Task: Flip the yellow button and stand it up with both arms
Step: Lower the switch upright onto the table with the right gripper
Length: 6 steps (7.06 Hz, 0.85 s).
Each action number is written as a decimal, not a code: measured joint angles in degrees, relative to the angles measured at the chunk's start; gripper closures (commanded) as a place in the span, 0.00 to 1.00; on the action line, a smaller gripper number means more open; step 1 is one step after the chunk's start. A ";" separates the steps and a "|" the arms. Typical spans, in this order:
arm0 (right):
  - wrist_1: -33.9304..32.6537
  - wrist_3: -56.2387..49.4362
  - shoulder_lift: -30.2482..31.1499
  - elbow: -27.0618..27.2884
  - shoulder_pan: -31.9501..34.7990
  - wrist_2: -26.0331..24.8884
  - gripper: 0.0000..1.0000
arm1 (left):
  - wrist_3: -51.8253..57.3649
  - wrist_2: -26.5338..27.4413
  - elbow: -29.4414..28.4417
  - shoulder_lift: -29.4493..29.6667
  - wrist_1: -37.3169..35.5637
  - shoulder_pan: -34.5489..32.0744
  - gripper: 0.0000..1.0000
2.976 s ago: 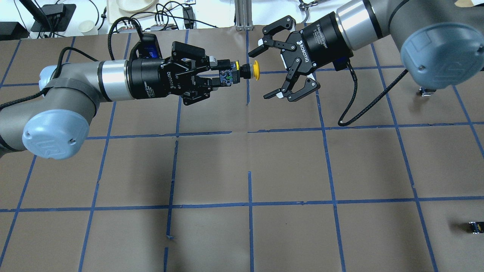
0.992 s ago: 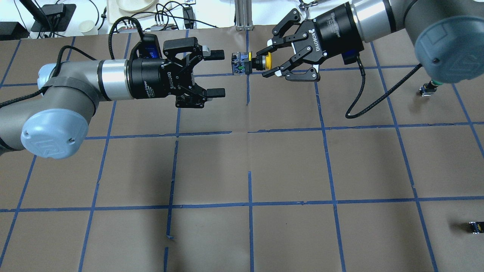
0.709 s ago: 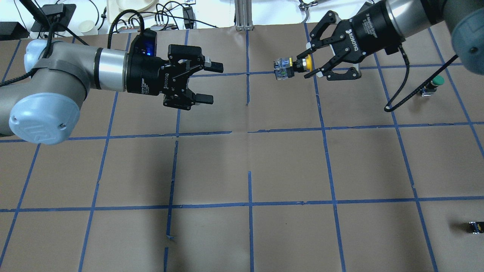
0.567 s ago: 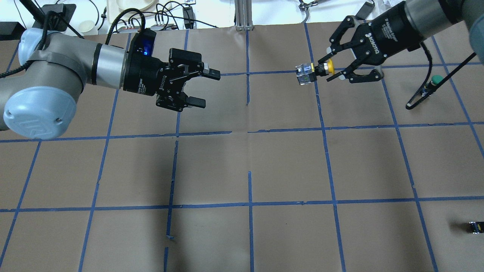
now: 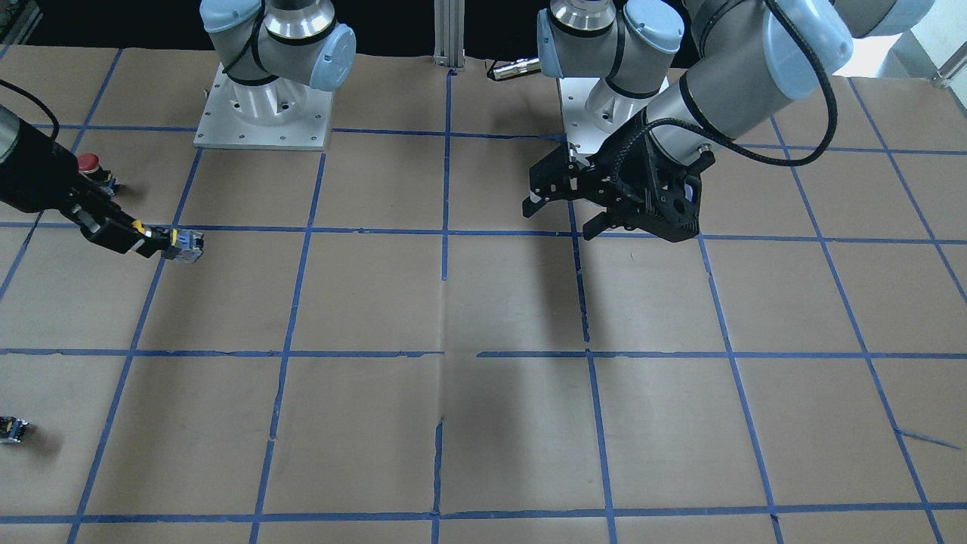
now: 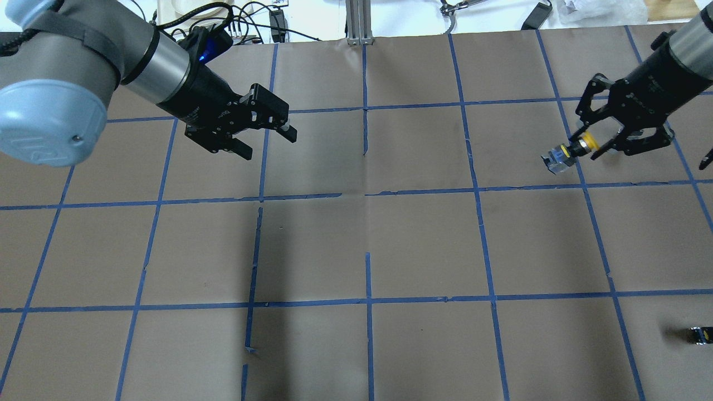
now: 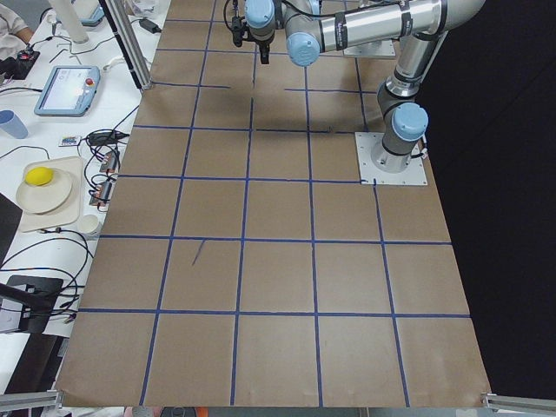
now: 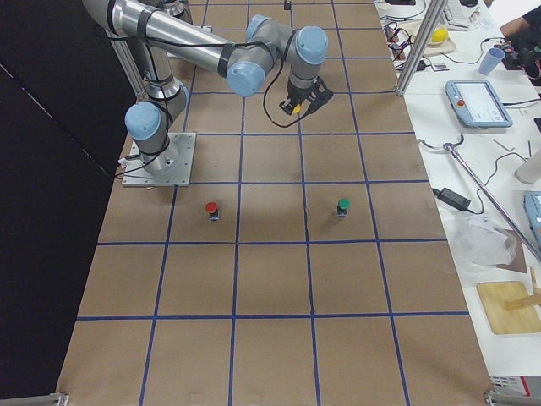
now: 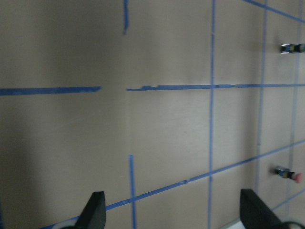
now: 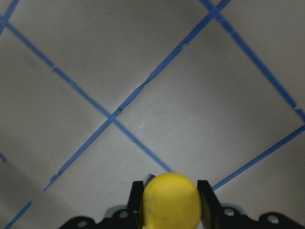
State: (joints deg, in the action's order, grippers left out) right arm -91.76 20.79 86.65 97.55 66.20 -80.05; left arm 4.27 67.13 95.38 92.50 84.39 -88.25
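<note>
The yellow button point(image 6: 560, 157) hangs in my right gripper point(image 6: 585, 146), which is shut on its yellow cap end; the black and silver body sticks out past the fingertips, tilted down, well above the brown paper. The front view shows the button point(image 5: 180, 245) ahead of the right gripper point(image 5: 140, 228) at the far left. The right wrist view shows the yellow cap point(image 10: 170, 200) pinched between the two fingers. My left gripper point(image 6: 269, 143) is open and empty, far from the button; it also shows in the front view point(image 5: 560, 219). The left wrist view shows its two fingertips point(image 9: 95, 210) spread wide.
A red-capped button point(image 8: 211, 208) and a green-capped button point(image 8: 343, 205) stand on the paper on the right arm's side. The red-capped one is at the right edge of the top view. Blue tape lines grid the table point(image 6: 367, 234). Cables and dishes lie beyond the far edge.
The button passed from the left gripper to the right. My right gripper carried it rightward and lower. My left gripper opened and drew back to the left.
</note>
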 measured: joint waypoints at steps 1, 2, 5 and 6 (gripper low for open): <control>-3.33 -0.54 -0.49 1.80 -2.58 -6.31 0.94 | 0.37 6.97 -2.18 0.39 1.08 -0.67 0.00; -8.69 -0.54 -1.49 4.30 -5.30 -11.90 0.94 | 0.60 12.38 -3.26 0.39 2.29 -0.93 0.00; -29.68 2.64 -6.78 11.35 -8.23 -23.92 0.94 | 0.79 20.37 -3.95 -0.36 5.00 -1.45 0.00; -31.74 4.98 -7.55 11.99 -8.32 -25.83 0.94 | 0.81 21.32 -4.06 -0.44 4.85 -1.60 0.00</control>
State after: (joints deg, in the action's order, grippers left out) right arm -123.50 25.77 79.11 109.54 57.88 -105.87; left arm 5.09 88.45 91.32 92.07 89.24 -89.86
